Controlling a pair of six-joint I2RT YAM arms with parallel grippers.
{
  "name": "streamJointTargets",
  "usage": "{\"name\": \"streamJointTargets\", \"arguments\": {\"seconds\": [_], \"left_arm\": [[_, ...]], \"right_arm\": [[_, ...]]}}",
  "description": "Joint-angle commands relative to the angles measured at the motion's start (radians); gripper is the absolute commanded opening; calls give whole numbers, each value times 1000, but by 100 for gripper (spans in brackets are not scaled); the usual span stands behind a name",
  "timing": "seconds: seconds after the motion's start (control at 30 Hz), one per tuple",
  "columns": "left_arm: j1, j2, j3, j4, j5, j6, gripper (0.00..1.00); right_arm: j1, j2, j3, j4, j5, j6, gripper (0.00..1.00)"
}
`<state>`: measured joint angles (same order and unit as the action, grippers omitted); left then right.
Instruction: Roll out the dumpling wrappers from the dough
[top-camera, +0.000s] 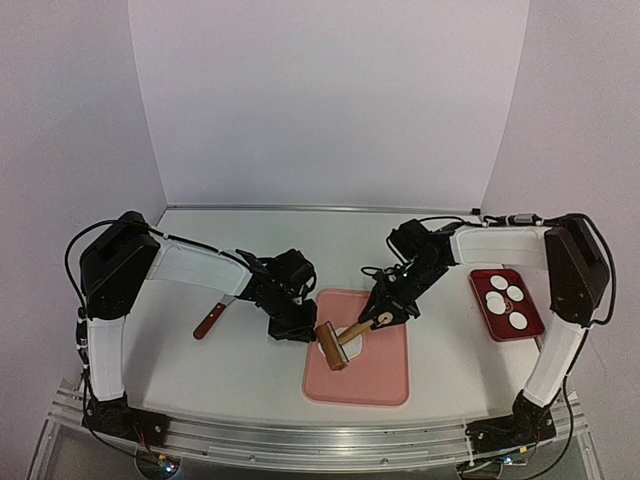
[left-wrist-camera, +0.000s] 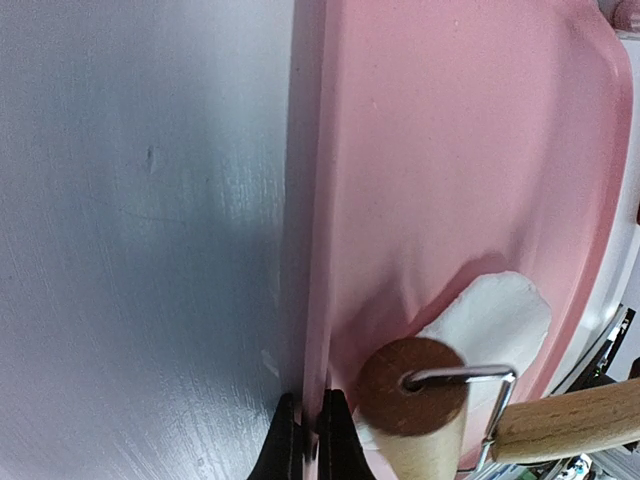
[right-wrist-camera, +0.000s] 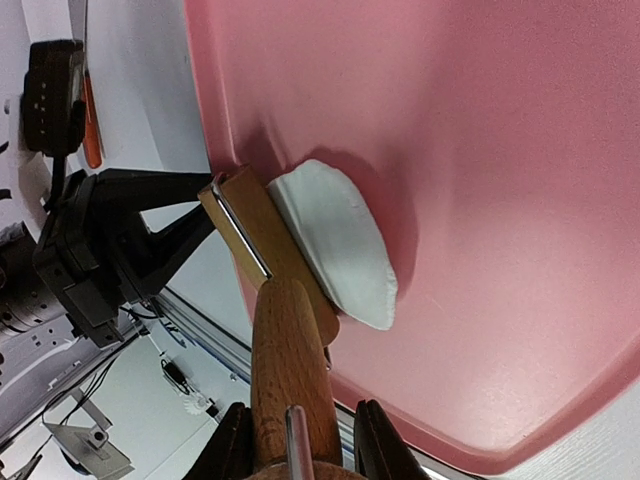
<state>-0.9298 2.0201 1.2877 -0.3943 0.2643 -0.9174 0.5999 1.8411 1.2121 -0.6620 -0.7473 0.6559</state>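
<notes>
Left tool (left-wrist-camera: 311, 442) closed, right tool (right-wrist-camera: 303, 445) clamped.

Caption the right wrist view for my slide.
Right pincer holds a wooden rolling pin against dough on a pink mat.

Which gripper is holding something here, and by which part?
The right gripper holds the wooden roller by its handle, drum at the dough. The left gripper is shut at the edge of the pink mat; a pinch cannot be told.
</notes>
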Motion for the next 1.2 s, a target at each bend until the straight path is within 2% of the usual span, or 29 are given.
{"name": "streamJointTargets", "arguments": {"seconds": [0.0,0.17,0.43,0.6,1.03,1.17], "left_arm": [[8,-22,-15,-48,-80,-12,0],[9,-29,-18,-54,-87,-7,0],[9,-50,-32,-56,-96,3,0],[9,-61,-50,-39,-88,7,0],[10,-50,-62,6,-38,23,0],[9,-54,-67,0,-37,27,0]], "right_arm": [[55,152,-127,-319,462,-11,0],[35,109,-119,-347,490,0,0],[-96,22,-122,-415,542,-53,0],[-107,13,-132,-424,533,-52,0],[85,184,-16,-379,423,32,0],[103,204,24,-377,438,48,0]]}}
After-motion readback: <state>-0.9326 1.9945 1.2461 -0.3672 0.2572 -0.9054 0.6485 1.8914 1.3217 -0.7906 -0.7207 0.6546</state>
